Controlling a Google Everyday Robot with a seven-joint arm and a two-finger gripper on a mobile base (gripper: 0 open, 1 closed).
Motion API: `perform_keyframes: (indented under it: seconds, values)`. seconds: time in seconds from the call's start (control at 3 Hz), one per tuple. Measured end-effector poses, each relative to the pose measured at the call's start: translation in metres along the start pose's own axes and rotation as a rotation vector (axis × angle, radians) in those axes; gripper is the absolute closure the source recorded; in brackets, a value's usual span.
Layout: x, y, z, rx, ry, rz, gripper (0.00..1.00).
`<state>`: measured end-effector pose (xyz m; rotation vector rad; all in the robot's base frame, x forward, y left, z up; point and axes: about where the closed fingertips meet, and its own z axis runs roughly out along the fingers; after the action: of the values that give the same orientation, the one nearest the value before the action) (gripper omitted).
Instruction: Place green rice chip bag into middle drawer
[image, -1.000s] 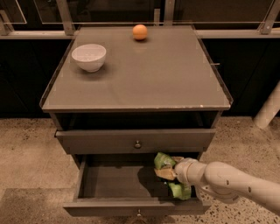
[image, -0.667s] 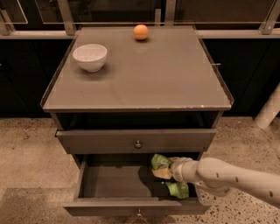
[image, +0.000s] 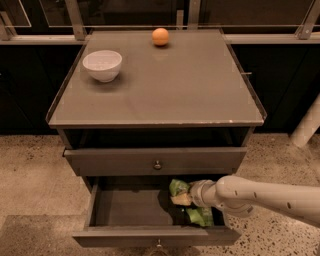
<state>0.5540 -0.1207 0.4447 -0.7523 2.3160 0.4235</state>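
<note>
Now my gripper releases the one crumpled light-green foil bag at 3 o'clock in the open grey drawer. Above sit one white bowl and one orange ball.

bag in mid drawer, R side | tool at bag, prob. touching

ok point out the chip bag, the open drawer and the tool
green rice chip bag (image: 177, 187), camera view, its upper green lobe
middle drawer (image: 127, 207), camera view, bare tray floor
tool (image: 189, 196), camera view, arm's tip at the bag, over the drawer
</note>
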Motion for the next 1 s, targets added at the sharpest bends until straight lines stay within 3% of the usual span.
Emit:
perform_keyframes:
  seconds: [1.0]
  values:
    - [0.0, 0.0, 0.0, 0.0, 0.0, 0.0, 0.13]
